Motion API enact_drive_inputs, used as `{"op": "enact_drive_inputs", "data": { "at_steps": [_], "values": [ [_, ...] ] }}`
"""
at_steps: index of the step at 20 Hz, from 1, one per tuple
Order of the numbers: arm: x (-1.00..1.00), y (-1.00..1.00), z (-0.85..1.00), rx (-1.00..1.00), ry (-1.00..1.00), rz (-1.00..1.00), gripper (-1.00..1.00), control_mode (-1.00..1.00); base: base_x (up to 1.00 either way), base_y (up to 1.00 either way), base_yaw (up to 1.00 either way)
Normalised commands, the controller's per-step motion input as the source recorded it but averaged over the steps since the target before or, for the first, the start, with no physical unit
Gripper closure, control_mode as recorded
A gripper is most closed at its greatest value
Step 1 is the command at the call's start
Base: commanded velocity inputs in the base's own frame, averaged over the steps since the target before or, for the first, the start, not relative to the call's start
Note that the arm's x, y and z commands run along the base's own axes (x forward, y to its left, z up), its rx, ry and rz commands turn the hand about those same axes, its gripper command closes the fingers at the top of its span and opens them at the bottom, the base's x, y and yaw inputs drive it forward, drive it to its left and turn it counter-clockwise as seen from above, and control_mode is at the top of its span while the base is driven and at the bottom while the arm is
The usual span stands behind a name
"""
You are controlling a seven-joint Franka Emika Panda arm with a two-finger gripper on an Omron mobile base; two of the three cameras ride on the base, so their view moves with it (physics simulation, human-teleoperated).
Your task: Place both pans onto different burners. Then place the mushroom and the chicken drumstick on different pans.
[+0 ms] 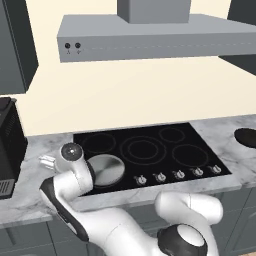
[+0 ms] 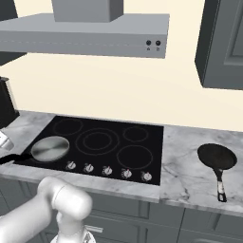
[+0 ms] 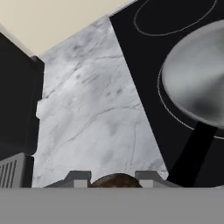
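Observation:
The silver pan [image 1: 105,169] [image 2: 50,148] [image 3: 197,83] sits on the front-left burner of the black cooktop [image 1: 200,137], its black handle [image 3: 190,153] pointing left over the counter. The dark pan [image 2: 217,156] [image 1: 246,136] lies on the marble counter right of the cooktop. Free burners include the large middle one [image 1: 142,149] [image 2: 97,140]. My gripper [image 3: 114,178] hangs over the counter left of the cooktop, beside the pan's handle, shut on a small brown rounded piece that looks like the mushroom [image 3: 116,181]. The chicken drumstick is out of view.
A black appliance [image 1: 10,145] [image 3: 17,109] stands on the counter at the far left, close to the hand. A row of silver knobs [image 1: 177,174] runs along the cooktop's front. A grey range hood [image 1: 150,35] hangs overhead.

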Motion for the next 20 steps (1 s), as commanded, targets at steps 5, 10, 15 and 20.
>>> {"op": "enact_drive_inputs", "data": {
  "at_steps": [5, 10, 15, 20],
  "values": [
    [0.07, -0.14, 0.55, 0.00, 0.00, -0.02, 1.00, -1.00, 0.00, 0.00, 0.00],
    [-0.09, -0.22, 0.35, 0.00, 0.00, 0.00, 1.00, -1.00, 0.00, 0.00, 0.00],
    [-0.23, -0.68, 0.03, 0.00, 0.00, 0.00, 1.00, -1.00, 0.00, 0.00, 0.00],
    [-0.15, -0.86, 0.00, 0.00, 0.00, 0.00, 1.00, -1.00, 0.00, 0.00, 0.00]
  ]
}}
